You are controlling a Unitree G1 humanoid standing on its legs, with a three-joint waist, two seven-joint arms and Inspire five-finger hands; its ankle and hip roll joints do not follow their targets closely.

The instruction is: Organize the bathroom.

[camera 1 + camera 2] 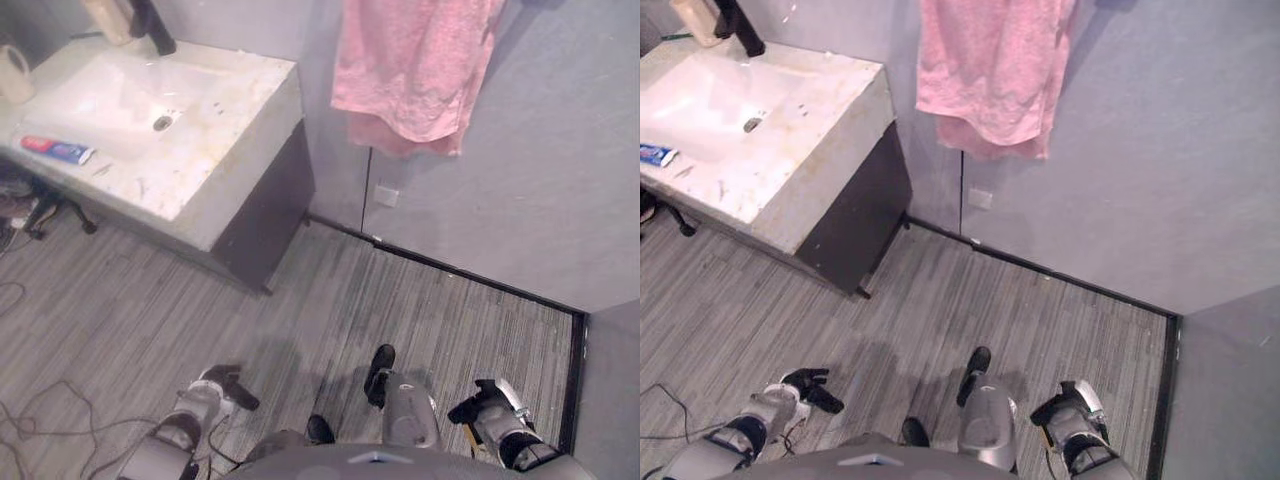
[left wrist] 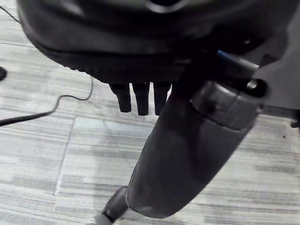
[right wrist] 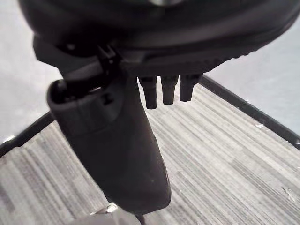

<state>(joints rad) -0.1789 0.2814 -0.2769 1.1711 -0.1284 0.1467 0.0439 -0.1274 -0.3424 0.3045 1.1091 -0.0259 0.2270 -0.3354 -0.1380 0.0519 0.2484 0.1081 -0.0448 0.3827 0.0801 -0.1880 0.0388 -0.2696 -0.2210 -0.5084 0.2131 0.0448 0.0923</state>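
1. The robot is standing on the striped floor [image 1: 420,310], looking down; both hands are hanging low by its sides, well apart from everything on the sink [image 1: 230,150].
2. The left hand [image 1: 232,388] is carrying nothing; in its wrist view the fingers [image 2: 140,98] are pointing straight at the floor, relaxed and apart from the thumb [image 2: 187,154], so the hand is loosely open.
3. The right hand [image 1: 487,400] is likewise carrying nothing; its fingers [image 3: 168,91] are hanging straight beside the thumb [image 3: 117,150], with only bare floor past them.
4. The tube [image 1: 57,149] is lying flat on the sink's front rim, at the far left, its long axis running roughly along that rim, red end pointing left; a pale cup [image 1: 14,72] is standing at the left edge, and a dark tap [image 1: 152,28] with a pale bottle [image 1: 108,18] beside it is standing at the back.
5. A pink towel [image 1: 410,65] is hanging against the grey wall [image 1: 560,170], right of the sink, its lower hem uneven and bunched; whether it is on a hook or rail, I cannot tell.
6. Judging by the layout, the tube is lying up and to the left of both hands, with the left hand the nearer; the towel is hanging ahead and up, somewhat closer to the right hand.
7. Either thing seems to be calling for a step forward and a raised arm before any grasp; the task appears to be barely begun.
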